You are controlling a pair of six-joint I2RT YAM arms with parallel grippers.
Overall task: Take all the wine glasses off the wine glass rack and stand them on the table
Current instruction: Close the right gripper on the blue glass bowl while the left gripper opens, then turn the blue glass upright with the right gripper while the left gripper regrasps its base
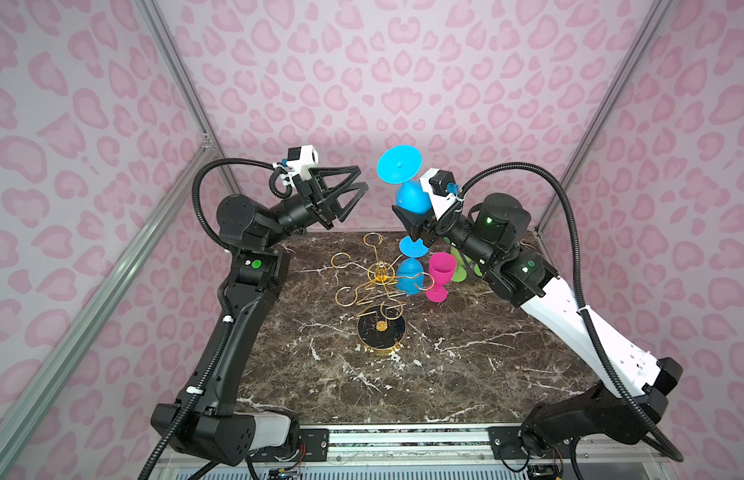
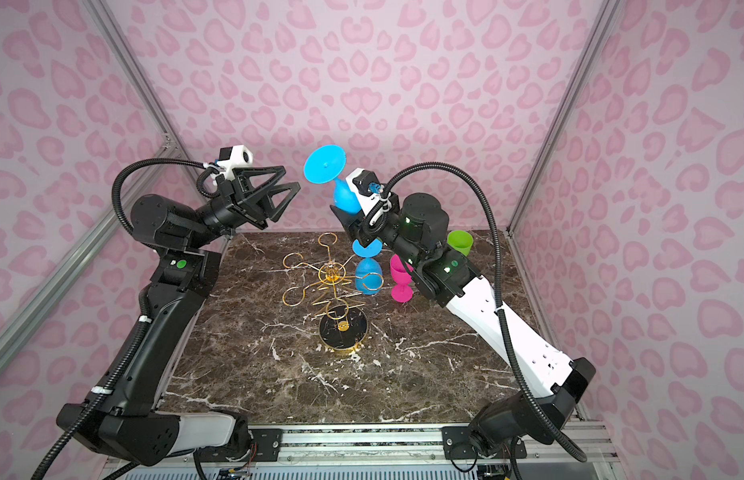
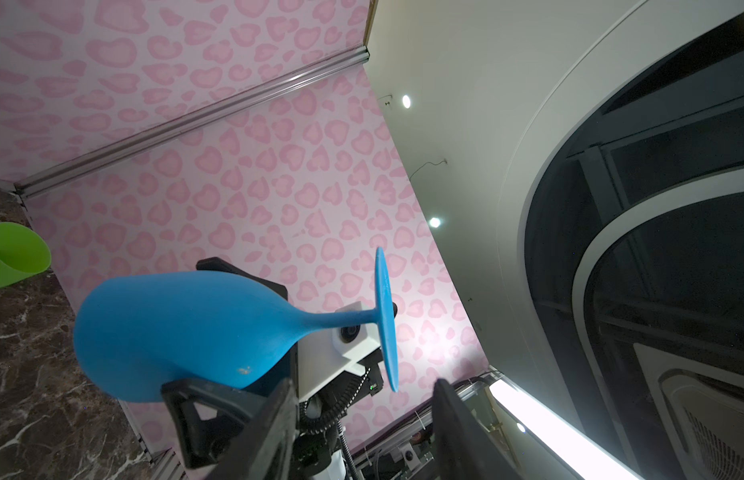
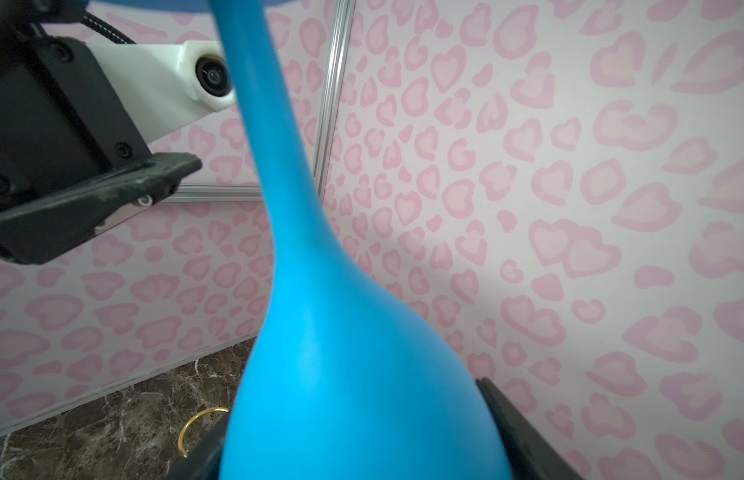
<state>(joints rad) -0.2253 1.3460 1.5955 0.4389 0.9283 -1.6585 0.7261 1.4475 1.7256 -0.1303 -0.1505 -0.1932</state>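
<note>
Both top views: R pincer (image 1: 411,208) clamped on bowl of blue wine glass (image 1: 399,164), foot up, raised above desk's (image 1: 486,374) far edge, off the wine glass rack (image 1: 380,326). L pincer (image 1: 362,178) apart, empty, near the glass, not touching. Rack stands mid-desk. Second blue glass (image 1: 410,278) hangs inverted at its right-side arm. Pink glass (image 1: 441,270) upright just right of that. Green glass (image 2: 459,243) by far right corner.

L wrist view: wine glass (image 3: 187,332) w/ R pincer finger (image 3: 220,399) against bowl. L fingers (image 3: 274,436) apart, nothing btwn.

R wrist view: wine glass (image 4: 341,374) fills centre, R fingers (image 4: 524,436) either side of bowl. L pincer beside stem, apart from it. One gold rack hook (image 4: 181,434) over desk below.
</note>
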